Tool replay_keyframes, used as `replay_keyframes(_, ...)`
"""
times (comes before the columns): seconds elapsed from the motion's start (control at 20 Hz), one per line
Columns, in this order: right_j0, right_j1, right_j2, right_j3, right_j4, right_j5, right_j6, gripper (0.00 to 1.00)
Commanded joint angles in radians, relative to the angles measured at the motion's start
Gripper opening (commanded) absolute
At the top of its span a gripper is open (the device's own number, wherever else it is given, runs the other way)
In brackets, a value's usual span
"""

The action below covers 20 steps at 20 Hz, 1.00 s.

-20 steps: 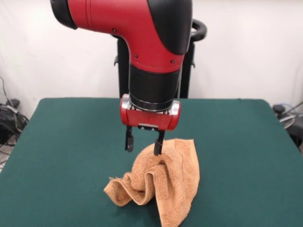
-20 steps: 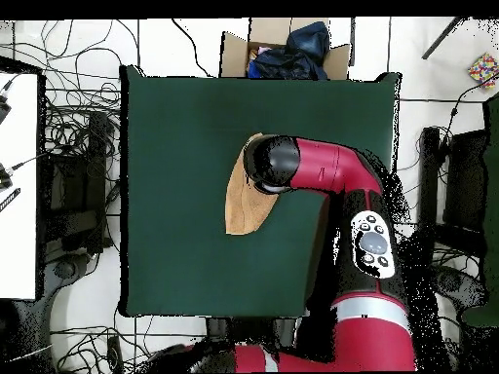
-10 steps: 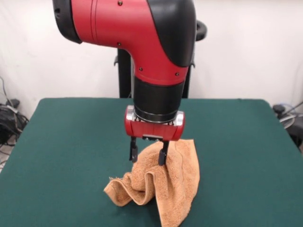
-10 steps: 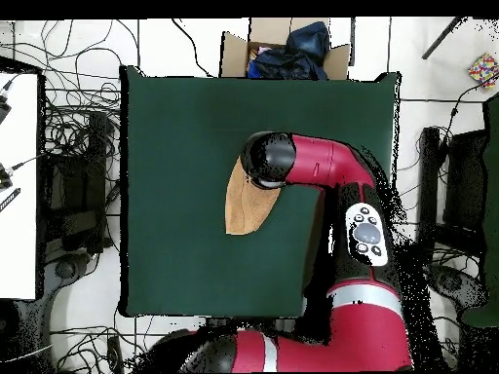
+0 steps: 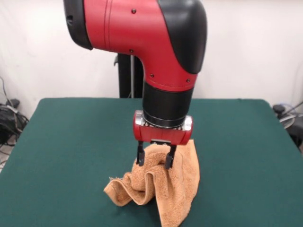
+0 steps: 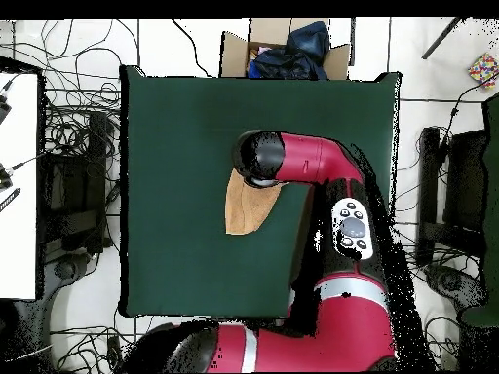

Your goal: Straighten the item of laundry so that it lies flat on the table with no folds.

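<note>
Hovering gripper point(image 5: 155, 160), jaws apart and empty, straddles the towel point(image 5: 161, 187) ridge; pinch squarely, then draw toward 3 o'clock.

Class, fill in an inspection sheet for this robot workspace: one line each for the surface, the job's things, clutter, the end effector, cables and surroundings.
Surface: dark green table, bare apart from the towel.
Job's things: orange-tan towel lies bunched in folds, not flat, near the middle of the table.
Clutter: nothing seen on the table.
End effector: end effector open, fingers straddling the towel's raised top fold; no grip visible.
Cables: tangled cables on the floor beside the table; none on the table.
Surroundings: open cardboard box holding dark cloth beyond the table's edge; white wall behind the robot in the front view.
</note>
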Motion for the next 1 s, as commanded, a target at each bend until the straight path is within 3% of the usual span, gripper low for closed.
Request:
replay_keyframes(0.05,0.035,0.035,-0.037,-0.006,0.036,-0.011,0.254,1.00)
replay_keyframes(0.3,0.060,0.046,-0.086,-0.001,0.063,-0.022,0.328,1.00)
replay_keyframes(0.8,0.040,0.055,-0.079,-0.019,0.087,-0.002,0.250,1.00)
replay_keyframes(1.0,0.045,0.082,-0.110,-0.029,0.108,-0.013,0.299,1.00)
